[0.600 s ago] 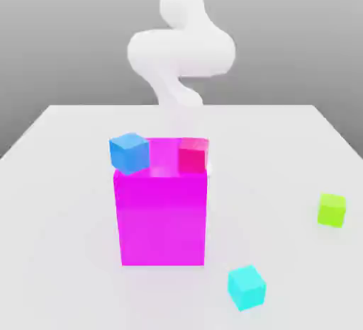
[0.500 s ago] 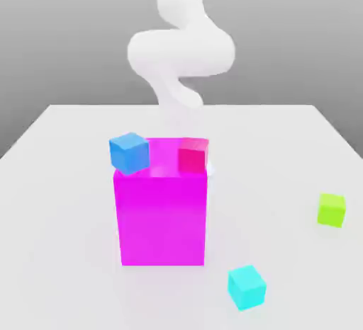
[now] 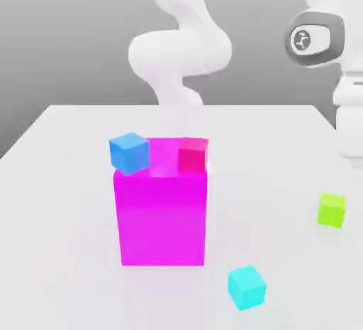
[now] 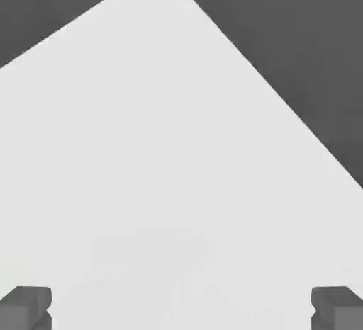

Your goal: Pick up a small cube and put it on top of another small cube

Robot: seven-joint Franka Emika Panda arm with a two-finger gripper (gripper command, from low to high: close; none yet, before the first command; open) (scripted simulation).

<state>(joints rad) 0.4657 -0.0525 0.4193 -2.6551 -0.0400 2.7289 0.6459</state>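
claw (image 4: 181,307): spread wide, nothing between the fingertips (image 4: 25,306); hand view has bare desk (image 4: 170,151) under it, no cube in sight.
arm (image 3: 347,88): wrist hangs at the exterior view's right, far side, above the desk, well apart from every cube.
green cube (image 3: 332,209): lies flat on the desk at the right, mid-depth, alone; looks nearest to the wrist.
cyan cube (image 3: 247,287): near edge, right of centre, on the desk; likely stack base, but which cube is meant can't be told.
blue cube (image 3: 130,153): sits on the near-left top corner of the magenta block (image 3: 163,215), partly overhanging.
red cube (image 3: 192,156): on the block's top, far right.
risk 1: the claw descends w/o the green cube framed, so it closes on air or clips an edge & skids it toward the desk's right rim.
risk 2: off-centre pinch, so the cube twists & lands crooked on the base.
risk 3: carrying low past the block, the arm knocks the overhanging blue cube off.
risk 4: wrong cube taken; cyan & green are similar in size.
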